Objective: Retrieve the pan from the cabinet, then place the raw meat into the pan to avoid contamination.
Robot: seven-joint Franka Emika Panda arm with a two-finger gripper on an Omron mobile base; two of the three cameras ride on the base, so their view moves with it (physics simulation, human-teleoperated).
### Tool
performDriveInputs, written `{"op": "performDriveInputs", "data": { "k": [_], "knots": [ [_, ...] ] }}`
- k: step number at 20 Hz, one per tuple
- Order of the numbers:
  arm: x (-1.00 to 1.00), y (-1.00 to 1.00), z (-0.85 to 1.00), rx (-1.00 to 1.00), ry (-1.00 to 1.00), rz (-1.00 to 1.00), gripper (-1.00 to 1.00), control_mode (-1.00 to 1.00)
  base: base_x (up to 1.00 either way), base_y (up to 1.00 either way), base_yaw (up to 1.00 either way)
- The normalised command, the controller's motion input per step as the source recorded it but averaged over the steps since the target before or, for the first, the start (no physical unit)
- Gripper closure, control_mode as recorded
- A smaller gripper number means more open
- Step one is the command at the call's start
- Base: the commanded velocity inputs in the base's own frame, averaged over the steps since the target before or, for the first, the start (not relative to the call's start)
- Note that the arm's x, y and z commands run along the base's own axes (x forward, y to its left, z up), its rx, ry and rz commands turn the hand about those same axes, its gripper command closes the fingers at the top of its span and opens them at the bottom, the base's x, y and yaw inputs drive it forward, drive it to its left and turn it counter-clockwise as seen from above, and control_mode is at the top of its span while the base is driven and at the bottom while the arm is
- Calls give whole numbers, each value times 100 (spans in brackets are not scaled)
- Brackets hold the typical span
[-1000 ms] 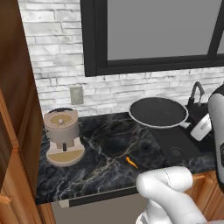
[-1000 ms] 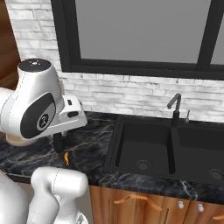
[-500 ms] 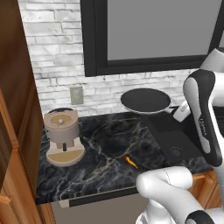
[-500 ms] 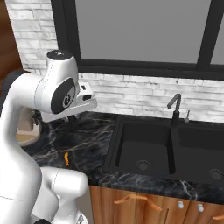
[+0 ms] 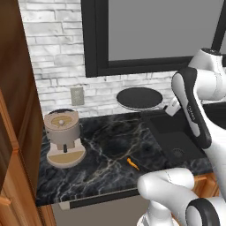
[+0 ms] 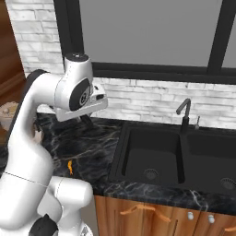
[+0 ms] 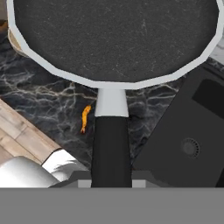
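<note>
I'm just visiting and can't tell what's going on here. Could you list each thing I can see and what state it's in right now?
gripper: shut on the pan's handle.
pan: held up in the air above the counter, empty.
raw meat: lying on the counter, untouched.
coffee machine: standing upright on the counter.
sink: empty, faucet not running.
</note>
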Motion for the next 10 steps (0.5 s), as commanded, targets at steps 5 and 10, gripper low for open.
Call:
{"op": "performDriveInputs", "data": {
  "k": [5,10],
  "knots": [
    [17,-5,-32,2,0,2,100,-100,0,0,0],
    [24,-3,-46,4,0,3,100,-100,0,0,0]
  ]
}}
